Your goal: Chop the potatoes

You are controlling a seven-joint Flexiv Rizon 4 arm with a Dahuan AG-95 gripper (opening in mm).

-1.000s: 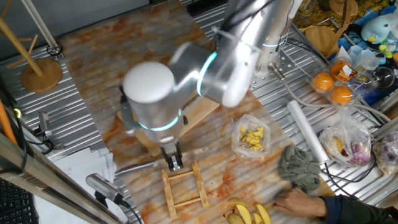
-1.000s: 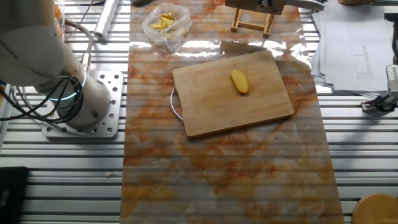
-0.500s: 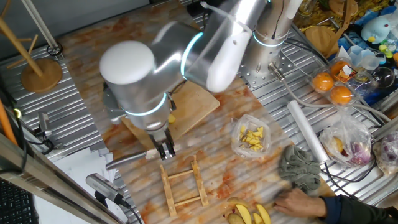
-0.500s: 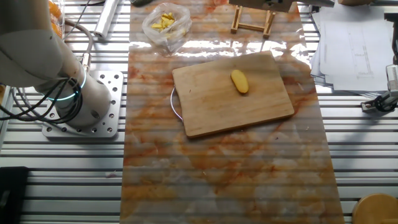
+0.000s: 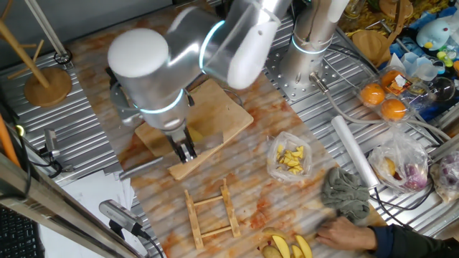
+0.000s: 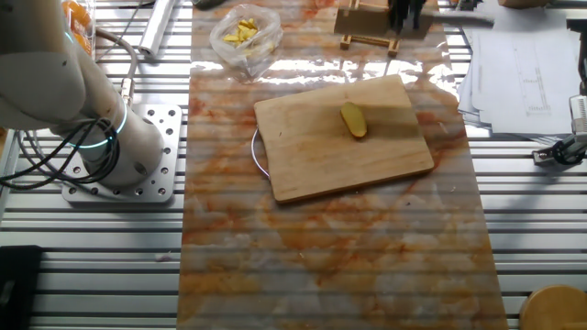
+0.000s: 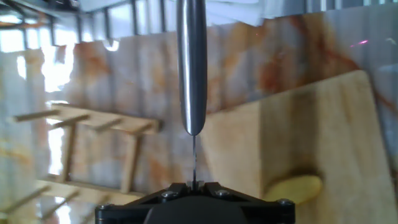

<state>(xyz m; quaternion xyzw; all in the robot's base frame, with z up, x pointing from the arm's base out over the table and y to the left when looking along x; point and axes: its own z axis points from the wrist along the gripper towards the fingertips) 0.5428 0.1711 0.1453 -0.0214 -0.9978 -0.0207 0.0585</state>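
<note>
A small pale-yellow oval piece of potato [image 6: 353, 120] lies cut face up on the wooden cutting board [image 6: 312, 156]. In the hand view the potato [image 7: 293, 186] is at the lower right on the board [image 7: 329, 130]. In the fixed view from the rack side the arm hides most of it. My gripper [image 5: 185, 152] is shut on a steel knife [image 5: 143, 168] that sticks out sideways over the board's edge [image 5: 226, 115]. In the hand view the knife [image 7: 191, 68] points straight ahead from the gripper [image 7: 194, 185], left of the potato.
A wooden rack [image 5: 211, 211] lies beside the board, also in the hand view [image 7: 93, 143]. A plastic bag of yellow chunks [image 5: 290, 158] and a grey cloth [image 5: 344, 193] lie right. A person's hand [image 5: 344, 233] rests by yellow wedges [image 5: 287, 247]. Papers [image 6: 523, 55] lie nearby.
My gripper has carried the knife away from the wooden rack, up to the edge of the cutting board. The potato has not moved.
</note>
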